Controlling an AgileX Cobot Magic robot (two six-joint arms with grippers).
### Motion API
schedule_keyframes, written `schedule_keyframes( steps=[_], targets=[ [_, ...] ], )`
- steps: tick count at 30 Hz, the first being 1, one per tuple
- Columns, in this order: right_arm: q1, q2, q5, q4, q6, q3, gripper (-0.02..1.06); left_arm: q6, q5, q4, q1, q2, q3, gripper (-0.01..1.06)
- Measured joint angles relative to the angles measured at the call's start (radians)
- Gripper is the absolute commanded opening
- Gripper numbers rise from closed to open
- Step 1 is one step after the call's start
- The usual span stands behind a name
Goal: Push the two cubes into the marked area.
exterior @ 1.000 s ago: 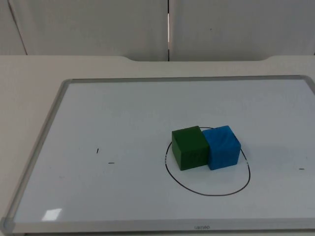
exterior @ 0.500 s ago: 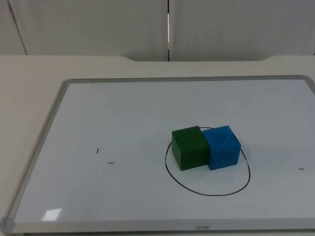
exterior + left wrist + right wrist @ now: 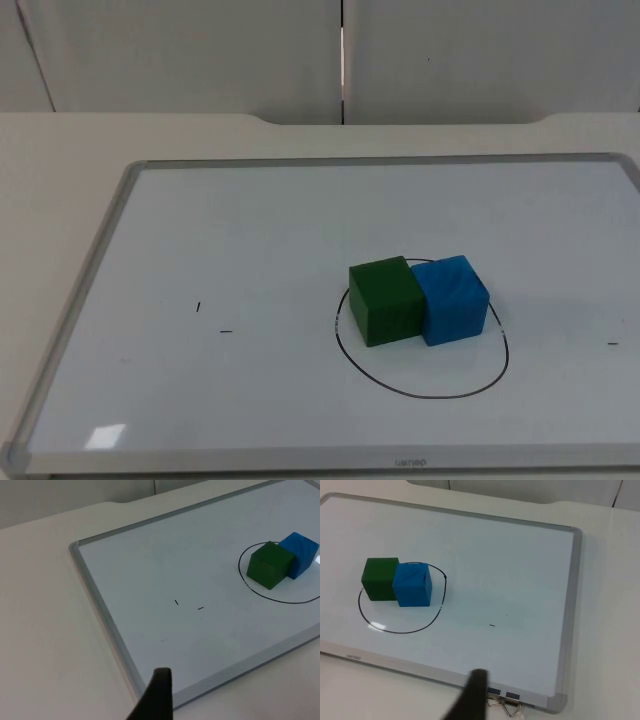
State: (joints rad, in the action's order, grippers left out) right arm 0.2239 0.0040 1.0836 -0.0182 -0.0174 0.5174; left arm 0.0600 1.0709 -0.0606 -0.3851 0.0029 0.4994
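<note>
A green cube (image 3: 386,300) and a blue cube (image 3: 454,298) stand side by side, touching, on a whiteboard (image 3: 250,220). Both sit in the far half of a hand-drawn black oval (image 3: 420,393), and the green cube's left side is close to the line. In the left wrist view the green cube (image 3: 269,565) and blue cube (image 3: 300,555) lie far from my left gripper (image 3: 157,697), which hangs over the board's frame. My right gripper (image 3: 475,695) is over the board's front frame, well away from the green cube (image 3: 380,578) and blue cube (image 3: 411,584).
The whiteboard has a raised grey frame (image 3: 80,290) and lies on the white table, with the partition wall (image 3: 200,50) behind. Short pen marks (image 3: 198,307) dot the board. Binder clips (image 3: 502,706) hang at its front edge.
</note>
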Motion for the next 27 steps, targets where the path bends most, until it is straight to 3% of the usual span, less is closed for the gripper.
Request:
schedule_keyframes(
  steps=[7, 27],
  targets=[
    [0.0, 0.0, 0.0, 0.0, 0.0, 0.0, 1.05, -0.01, 0.0, 0.008, 0.0, 0.0, 0.0, 1.04],
    [0.0, 0.0, 0.0, 0.0, 0.002, 0.0, 1.05, -0.017, 0.0, 0.012, 0.0, 0.0, 0.0, 1.04]
  ],
)
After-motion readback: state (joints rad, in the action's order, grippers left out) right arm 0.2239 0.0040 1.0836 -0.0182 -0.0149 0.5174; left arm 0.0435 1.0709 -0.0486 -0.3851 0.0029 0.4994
